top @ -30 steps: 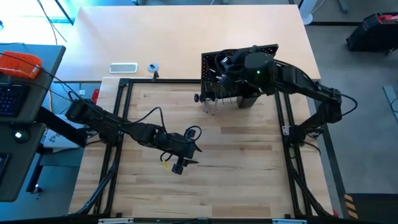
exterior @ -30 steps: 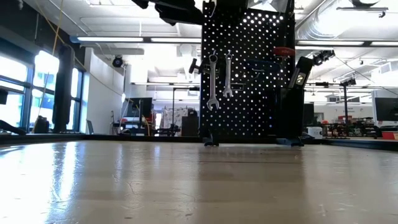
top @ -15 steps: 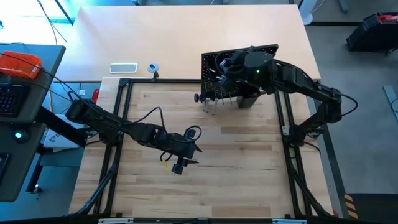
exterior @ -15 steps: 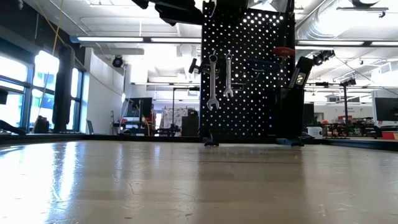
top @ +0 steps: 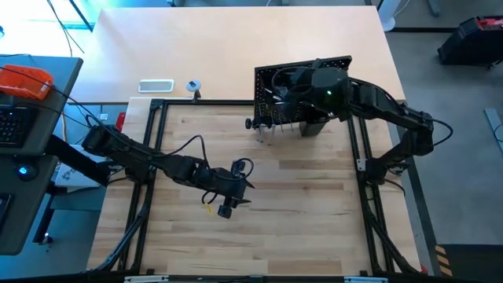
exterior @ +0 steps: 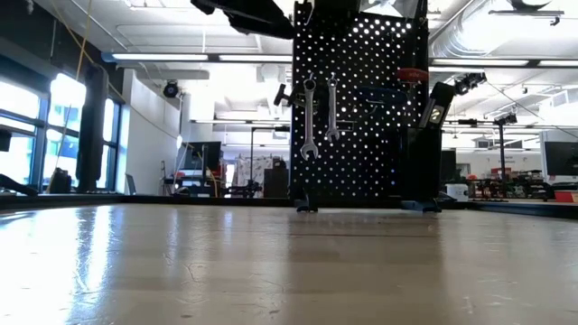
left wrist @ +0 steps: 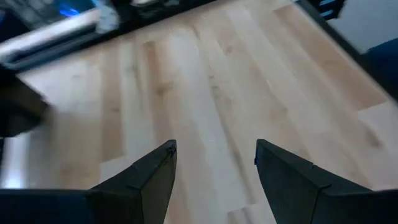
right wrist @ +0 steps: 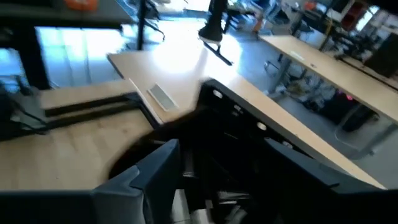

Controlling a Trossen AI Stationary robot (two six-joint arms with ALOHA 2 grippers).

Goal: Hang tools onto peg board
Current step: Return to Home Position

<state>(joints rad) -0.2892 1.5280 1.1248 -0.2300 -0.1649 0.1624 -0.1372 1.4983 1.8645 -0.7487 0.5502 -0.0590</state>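
The black peg board (top: pixel 342 64) stands upright at the table's far side, right of centre. Two silver wrenches (exterior: pixel 309 117) (exterior: pixel 331 108) hang by their upper ends on its left part. A red-handled tool (exterior: pixel 412 75) sits high on its right part, and a black bar (exterior: pixel 438 103) leans off its right edge. My right gripper (top: pixel 284 82) is open, high at the board's top edge, which lies between its fingers (right wrist: pixel 221 168) without contact that I can see. My left gripper (top: pixel 245 195) is open over bare wood left of centre (left wrist: pixel 214 149).
A black frame rail (top: pixel 157 134) runs around the wooden table top. On the lighter surface beyond it lie a white flat object (top: pixel 156 85) and a small blue-and-white thing (top: pixel 192 85). Bare wood (top: pixel 306 196) spreads between the board and the near edge.
My right gripper has turned a little where it stands at the peg board's top edge. The hanging wrenches and my left gripper have kept still.
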